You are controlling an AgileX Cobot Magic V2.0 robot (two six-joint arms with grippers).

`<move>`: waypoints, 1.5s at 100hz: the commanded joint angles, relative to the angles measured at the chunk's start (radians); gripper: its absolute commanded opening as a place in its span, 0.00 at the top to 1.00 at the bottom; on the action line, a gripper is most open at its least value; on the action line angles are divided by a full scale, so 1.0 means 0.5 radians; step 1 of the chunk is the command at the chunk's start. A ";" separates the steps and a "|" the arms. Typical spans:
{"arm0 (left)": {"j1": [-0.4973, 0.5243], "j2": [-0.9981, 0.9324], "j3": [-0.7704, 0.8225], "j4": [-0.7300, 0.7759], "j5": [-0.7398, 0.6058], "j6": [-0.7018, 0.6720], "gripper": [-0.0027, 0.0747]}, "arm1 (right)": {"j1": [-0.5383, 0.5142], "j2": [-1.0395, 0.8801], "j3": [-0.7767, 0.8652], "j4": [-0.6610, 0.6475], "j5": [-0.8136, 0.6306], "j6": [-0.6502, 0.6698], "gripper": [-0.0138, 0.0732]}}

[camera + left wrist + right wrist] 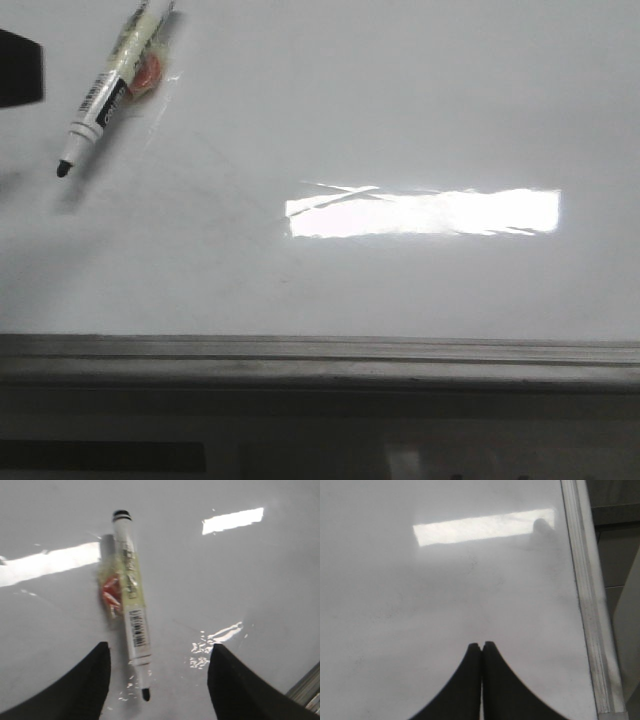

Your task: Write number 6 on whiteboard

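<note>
The whiteboard (pixel 400 120) lies flat with a bright rectangular glare (pixel 420 212) on it. No number 6 shows on it in any view. An uncapped white marker (pixel 105 95) with a barcode, a yellowish label and a black tip lies on the board at the far left. In the left wrist view my left gripper (pixel 160 647) is open above the board. The marker (pixel 131 610) lies loose, with its tip between the two fingers and nearer one of them. My right gripper (pixel 481 644) is shut and empty over bare board (pixel 420 605).
A grey metal strip (pixel 320 350) edges the board's near side, with a dark ledge below it. The same kind of strip (pixel 585 595) runs beside my right gripper. A dark block (pixel 20 68) sits at the left edge of the front view.
</note>
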 commanded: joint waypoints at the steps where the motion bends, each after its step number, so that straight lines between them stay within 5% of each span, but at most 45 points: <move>1: -0.045 0.160 -0.111 -0.048 -0.259 0.000 0.47 | -0.007 0.042 -0.063 0.000 -0.132 -0.020 0.91; 33: 0.011 0.530 -0.223 -0.123 -0.344 0.000 0.50 | -0.007 0.042 -0.063 0.000 -0.119 -0.020 0.91; 40: 0.011 0.557 -0.223 -0.168 -0.330 0.000 0.61 | -0.007 0.042 -0.063 0.000 -0.124 -0.020 0.91; 54: 0.011 0.578 -0.223 -0.195 -0.324 0.000 1.00 | 0.018 0.042 -0.063 0.000 -0.158 -0.020 0.91; 58: 0.011 0.578 -0.223 -0.195 -0.328 0.000 0.99 | 0.060 0.042 -0.063 0.003 -0.158 -0.020 0.91; 81: 0.006 0.547 -0.223 -0.039 -0.325 0.000 0.99 | 0.604 0.187 -0.134 0.003 -0.031 -0.020 0.91; 111: -0.135 0.245 -0.202 0.305 0.011 0.000 0.99 | 1.442 0.899 -0.548 0.105 -0.165 -0.079 0.90; 137: -0.478 0.031 -0.043 0.530 -0.057 0.000 0.99 | 2.053 1.410 -0.791 0.076 -0.534 -0.079 0.45; 150: -0.578 -0.002 0.057 0.507 -0.136 -0.024 0.99 | 2.129 1.543 -0.892 0.201 -0.637 -0.057 0.42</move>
